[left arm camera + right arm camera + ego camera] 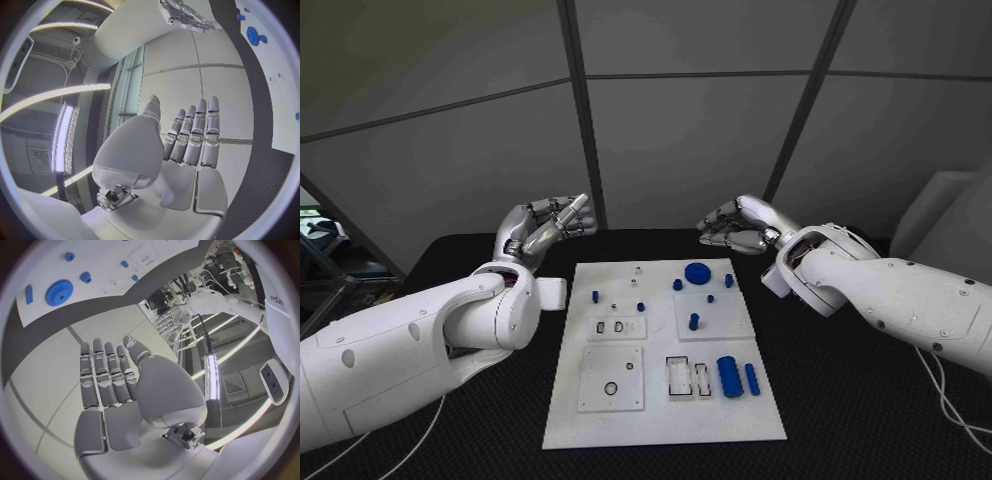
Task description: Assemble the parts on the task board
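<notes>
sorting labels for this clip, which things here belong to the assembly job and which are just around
Belong to the job:
task board
blue gear
large blue cylinder
slim blue peg
left hand, open, holds nothing
right hand, open, holds nothing

Just around:
black table
grey wall panels

- The left hand [548, 226] was clear of its own wrist in the head view, its palm out of sight
- The right hand [737, 224] was turned away there, its fingertips too small to tell apart
- The task board [270, 75] was cut off by the circle's rim in the left wrist view, and again in the right wrist view
- Small blue parts [640, 307] on the board's left half were too tiny to make out their shapes
- The clear pieces beside the blue cylinder [728, 376] were blurred
</notes>
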